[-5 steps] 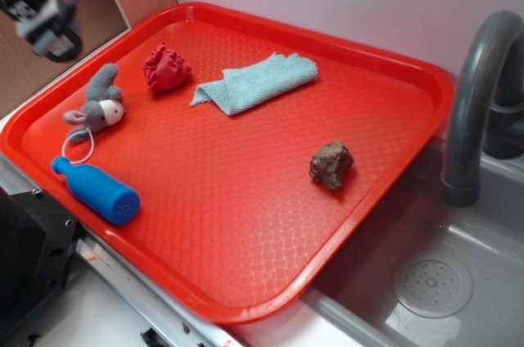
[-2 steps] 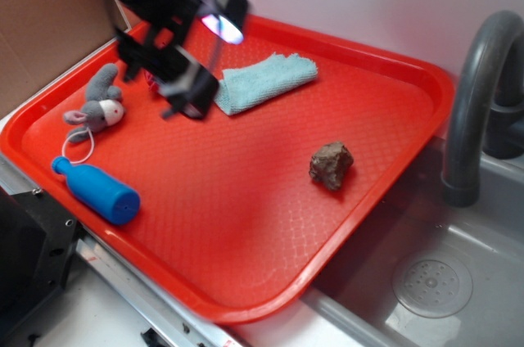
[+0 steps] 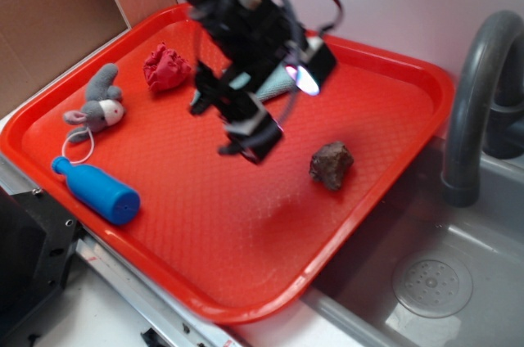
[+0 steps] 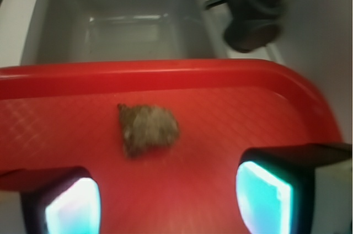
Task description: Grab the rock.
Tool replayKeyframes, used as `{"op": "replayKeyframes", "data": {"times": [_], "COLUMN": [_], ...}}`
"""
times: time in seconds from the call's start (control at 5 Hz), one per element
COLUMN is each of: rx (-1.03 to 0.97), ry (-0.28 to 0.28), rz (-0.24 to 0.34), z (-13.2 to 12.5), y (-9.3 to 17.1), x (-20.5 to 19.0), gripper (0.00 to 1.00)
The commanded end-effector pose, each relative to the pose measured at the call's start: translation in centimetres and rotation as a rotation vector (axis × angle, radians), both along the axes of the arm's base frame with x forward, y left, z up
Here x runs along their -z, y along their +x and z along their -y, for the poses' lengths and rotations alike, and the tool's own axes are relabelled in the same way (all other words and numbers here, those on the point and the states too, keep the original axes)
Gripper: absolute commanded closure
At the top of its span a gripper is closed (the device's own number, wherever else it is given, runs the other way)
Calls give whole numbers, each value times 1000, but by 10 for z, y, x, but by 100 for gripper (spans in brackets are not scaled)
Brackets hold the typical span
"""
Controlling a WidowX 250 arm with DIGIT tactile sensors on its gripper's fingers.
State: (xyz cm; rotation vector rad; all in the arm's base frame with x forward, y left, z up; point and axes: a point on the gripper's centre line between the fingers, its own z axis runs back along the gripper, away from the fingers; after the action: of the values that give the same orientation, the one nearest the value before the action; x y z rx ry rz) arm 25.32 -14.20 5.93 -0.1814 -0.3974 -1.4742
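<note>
On the counter (image 3: 106, 302) beside the grey sink (image 3: 458, 281), a red tray (image 3: 246, 265) is laid flat, and everything loose is carried on it; its raised rim would keep the small things from rolling off toward the sink. Taking the rock (image 3: 331, 164) as the landmark: it is seen near the tray edge that faces the sink, lying free with bare tray all around it, which should leave room for fingers on either side. The gripper (image 3: 250, 138) is hung just to the left of the rock, above the tray and apart from the stone. The pale blue cloth (image 3: 214, 93) is partly hidden behind the arm, up and to the left of the rock. Well apart to the left are found the blue bottle (image 3: 98, 189), the grey plush mouse (image 3: 100, 105) and the red fabric ball (image 3: 166, 67), none of them in the way.

From the exterior view the opening of the fingers cannot be read, as that end is blurred. In the wrist view it is shown plainly: the two fingers (image 4: 265, 192) are spread wide with nothing between them, and the rock (image 4: 148, 128) is seen ahead of the gap, nearer the left finger than the right. The sink basin and the faucet base (image 4: 253, 21) are seen beyond the tray rim.
</note>
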Motion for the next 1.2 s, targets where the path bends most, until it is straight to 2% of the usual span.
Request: {"op": "replayKeyframes", "data": {"times": [0.0, 0.2, 0.4, 0.8, 1.0], "rx": [99, 68, 100, 23, -227], "ry": [44, 101, 110, 144, 157], "rz": [-19, -36, -48, -48, -75], "z": [40, 42, 44, 36, 11], "y": [-5, -4, -4, -5, -10], "x": [10, 17, 22, 16, -29], "gripper": [0, 0, 100, 100, 100]}}
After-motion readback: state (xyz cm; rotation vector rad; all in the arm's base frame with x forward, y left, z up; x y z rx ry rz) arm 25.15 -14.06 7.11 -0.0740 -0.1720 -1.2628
